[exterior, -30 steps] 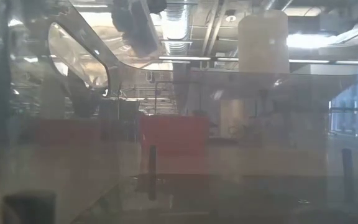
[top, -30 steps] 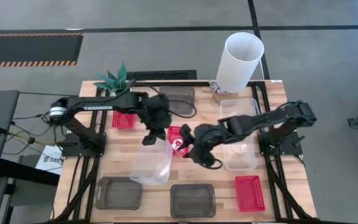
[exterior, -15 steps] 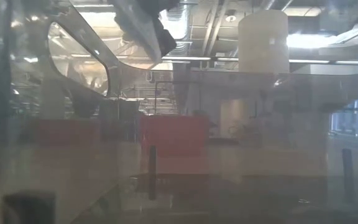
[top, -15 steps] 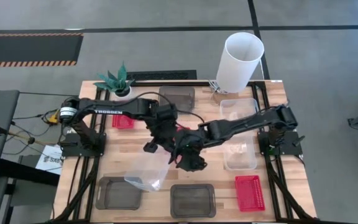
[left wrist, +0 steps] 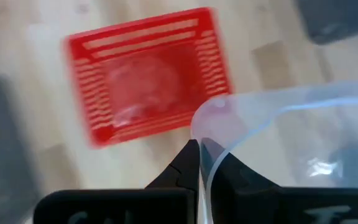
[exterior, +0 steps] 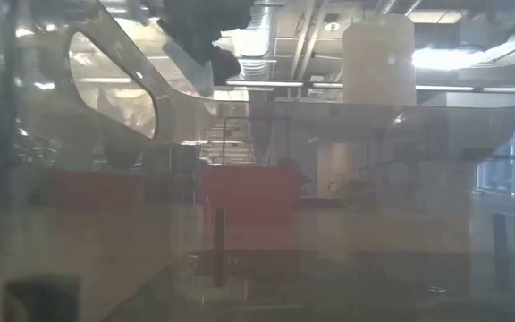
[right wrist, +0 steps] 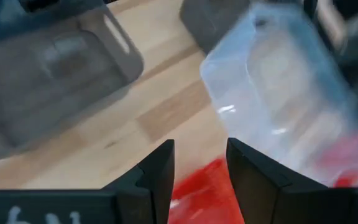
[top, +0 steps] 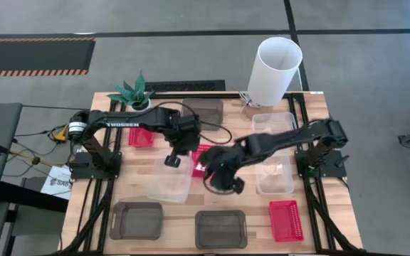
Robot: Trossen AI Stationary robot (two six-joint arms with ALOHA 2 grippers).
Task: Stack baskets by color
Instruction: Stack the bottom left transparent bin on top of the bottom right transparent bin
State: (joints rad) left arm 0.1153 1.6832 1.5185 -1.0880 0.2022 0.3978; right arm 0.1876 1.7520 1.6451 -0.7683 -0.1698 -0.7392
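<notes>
High view: my left pincer [top: 173,161] is clamped on the clear basket's [top: 171,181] rim, carrying it for stacking. My right pincer [top: 219,186], fingers apart and empty, hangs over the red basket [top: 200,158] beside it on the worktop [top: 255,206].

The only readable lettering is the white brand word "TROSSEN" on the left arm [top: 123,125], along its dark upper link just below the potted plant [top: 132,92]. A paper [top: 54,184] near that arm's base carries print too small to read.
</notes>
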